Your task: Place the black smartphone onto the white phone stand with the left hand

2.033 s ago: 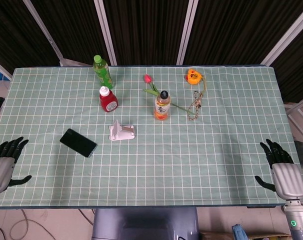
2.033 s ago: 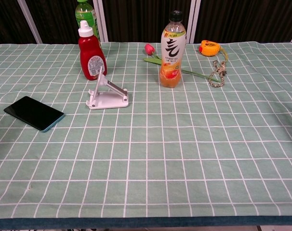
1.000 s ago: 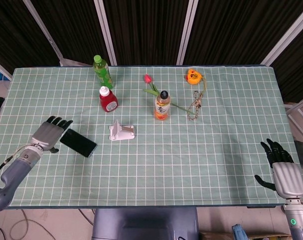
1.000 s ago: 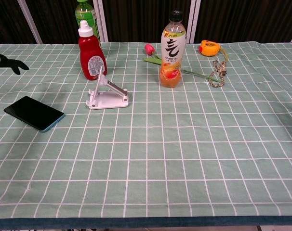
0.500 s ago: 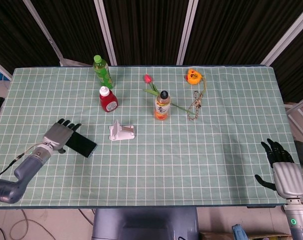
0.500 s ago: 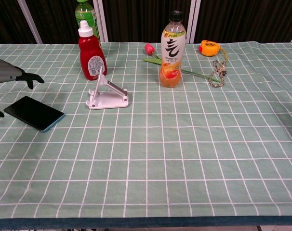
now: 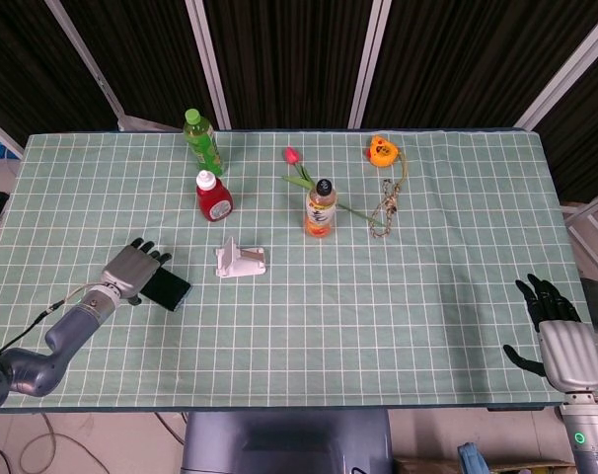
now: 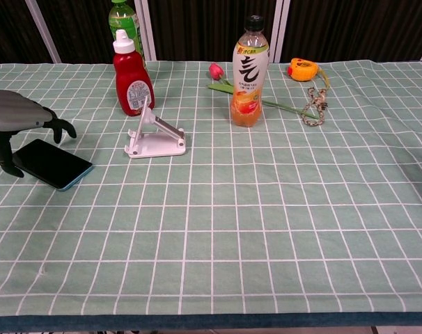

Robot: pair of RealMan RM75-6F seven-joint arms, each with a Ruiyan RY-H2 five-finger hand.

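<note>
The black smartphone [image 7: 166,289] [image 8: 52,164] lies flat on the green checked cloth, left of the white phone stand [image 7: 240,261] [image 8: 154,136]. My left hand [image 7: 134,271] [image 8: 19,122] hovers palm down over the phone's left end, fingers spread and holding nothing; part of the phone is hidden under it in the head view. My right hand [image 7: 557,334] rests open at the table's near right edge, far from both objects, and shows only in the head view.
A red sauce bottle [image 7: 213,196] [image 8: 131,81] stands just behind the stand, a green bottle [image 7: 202,141] farther back. An orange drink bottle [image 7: 320,208] [image 8: 248,72], a tulip [image 7: 298,168], an orange tape measure [image 7: 382,150] and a cord [image 7: 387,205] lie right of the stand.
My left hand came in from the left table edge and moved right and forward until it sits over the phone's left end. Phone, stand and right hand have not moved.
</note>
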